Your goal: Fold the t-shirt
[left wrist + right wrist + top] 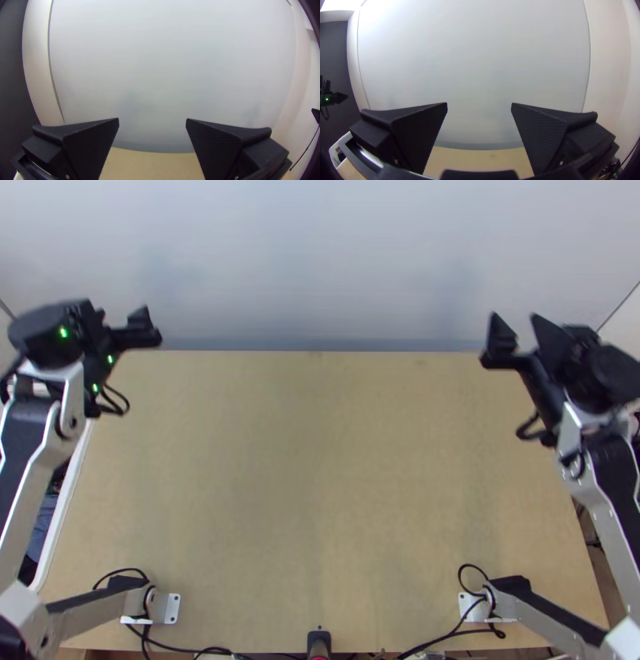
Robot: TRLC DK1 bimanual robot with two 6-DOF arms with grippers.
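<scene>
Where the t-shirt is, I cannot tell; some bluish stuff (pixel 42 532) sits inside a white-rimmed container (pixel 74 476) beyond the table's left edge, partly behind the left arm, and whether that is the shirt I can't say. The light wooden table (pixel 320 500) spreads between the two arms. Near its far left corner hangs the left gripper (pixel 116 322) — fingers wide apart, nothing between them. The right gripper (pixel 516 330) is up by the far right corner, open too (its wrist view shows a broad gap). Black cables (pixel 172 649) run along the near edge — and a pale panel (pixel 320 260) stands behind the far one.
</scene>
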